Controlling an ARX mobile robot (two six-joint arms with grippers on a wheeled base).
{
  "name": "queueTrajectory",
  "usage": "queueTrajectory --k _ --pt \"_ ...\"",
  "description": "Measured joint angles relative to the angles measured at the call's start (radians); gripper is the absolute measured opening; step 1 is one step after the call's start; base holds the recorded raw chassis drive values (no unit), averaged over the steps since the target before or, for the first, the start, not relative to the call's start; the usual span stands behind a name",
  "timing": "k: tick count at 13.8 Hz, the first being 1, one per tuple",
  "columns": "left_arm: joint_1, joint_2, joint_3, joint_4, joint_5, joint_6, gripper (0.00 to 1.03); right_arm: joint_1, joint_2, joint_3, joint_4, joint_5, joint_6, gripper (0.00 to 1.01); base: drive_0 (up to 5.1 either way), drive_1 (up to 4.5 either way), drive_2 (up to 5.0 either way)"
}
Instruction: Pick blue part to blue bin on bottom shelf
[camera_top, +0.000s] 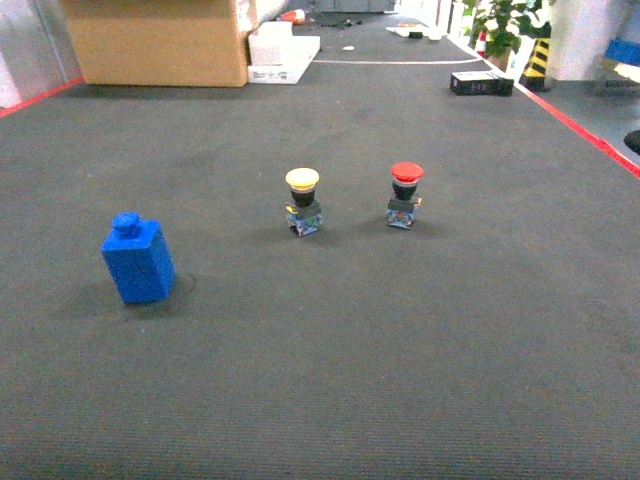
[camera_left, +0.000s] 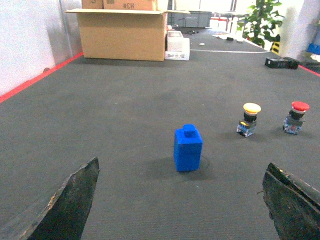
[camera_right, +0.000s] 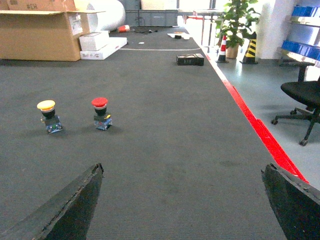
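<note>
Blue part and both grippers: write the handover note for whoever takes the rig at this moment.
Left gripper: open, empty, fingers wide, facing the blue part.
Right gripper: open, empty, nothing between its fingers.
Blue part stands upright on the dark floor, left of the yellow-capped button and red-capped button.
Blue bins on a shelf: far back, at the right of the right wrist view.
Done: nothing yet. Left: grasp the part, go to the shelf, drop it in the bin.
</note>
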Motion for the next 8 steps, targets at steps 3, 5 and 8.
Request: queueTrajectory --k 3,5,8 --pt "0.0 0.0 0.0 0.0 0.0 0.0 0.98 0.0 0.0 0.0 0.0 0.0 0.0 0.98 0.0 0.0 0.0" --pt "0.0 0.0 0.0 0.0 0.0 0.0 0.98 0.0 0.0 0.0 0.0 0.0 0.0 0.98 0.0 0.0 0.0" --pt "-0.143 0.182 0.091 -0.212 -0.286 -0.029 0.98 0.0 0.0 0.0 0.0 -0.001 0.0 0.98 0.0 0.0 0.0"
